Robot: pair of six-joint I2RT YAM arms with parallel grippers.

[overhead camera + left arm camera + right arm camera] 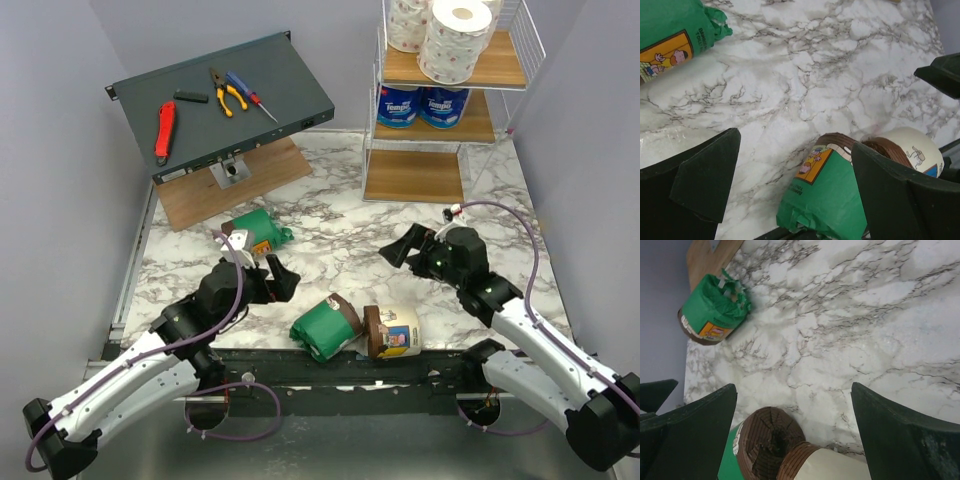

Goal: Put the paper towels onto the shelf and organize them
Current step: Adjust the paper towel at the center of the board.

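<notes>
Near green roll (326, 330) on its side at lower centre by the bench (330, 215) front edge, brown end pointing up-right beside a cream-and-brown roll (395, 332), I see open marble beyond, far green roll (258, 231) centre-left, shelf (445, 100) upper right, my left pincer (795, 142) and right pincer (794, 390) both wide, empty.

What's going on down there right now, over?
Left gripper, right gripper: open, empty. Shelf holds white rolls, blue-wrapped rolls. Far green roll, near green roll, cream-and-brown roll lying on marble table. Nothing seen blocking the shelf.
</notes>
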